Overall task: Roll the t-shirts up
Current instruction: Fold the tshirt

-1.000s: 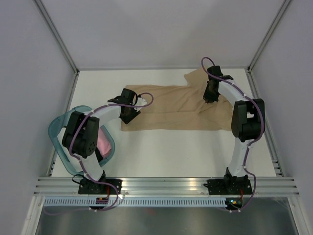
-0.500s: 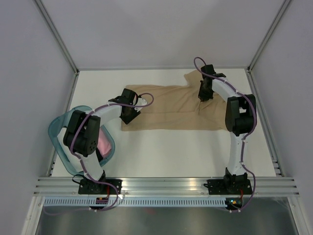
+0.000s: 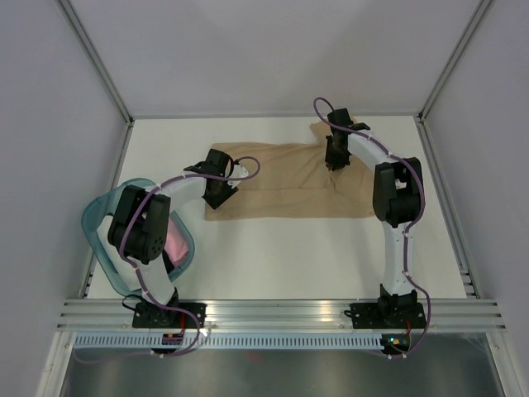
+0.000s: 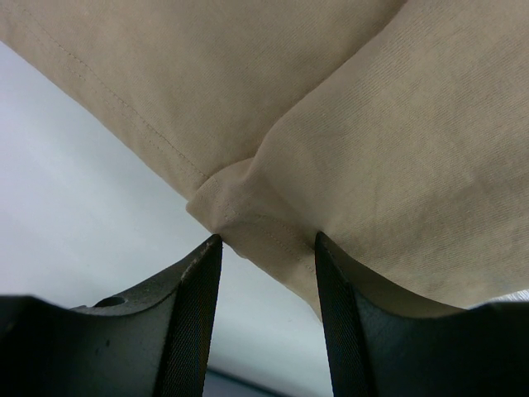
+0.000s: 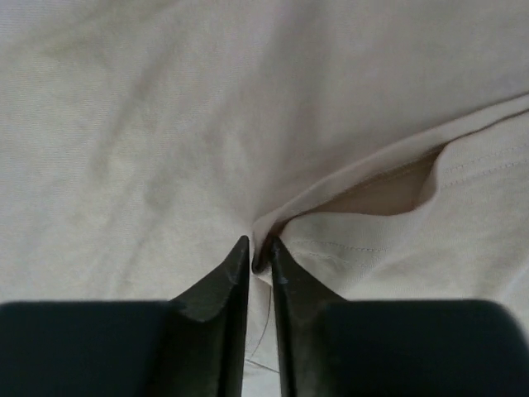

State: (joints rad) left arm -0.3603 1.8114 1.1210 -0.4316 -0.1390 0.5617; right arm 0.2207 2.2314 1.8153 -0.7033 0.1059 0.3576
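Left arm hadn't moved since a second earlier: bent low, left gripper (image 3: 220,195) half open astride the near-left hem corner of the tan t-shirt (image 3: 281,186), which lay spread across the far middle of the table (image 3: 273,248). Right arm had swung inward to the left, elbow raised, dragging the sleeve end so the shirt's right side folded in. Right gripper (image 3: 333,163) was nearly closed, pinching a cloth fold.

The tan t-shirt (image 3: 281,186) lies flat, folded into a wide, lightly creased strip.
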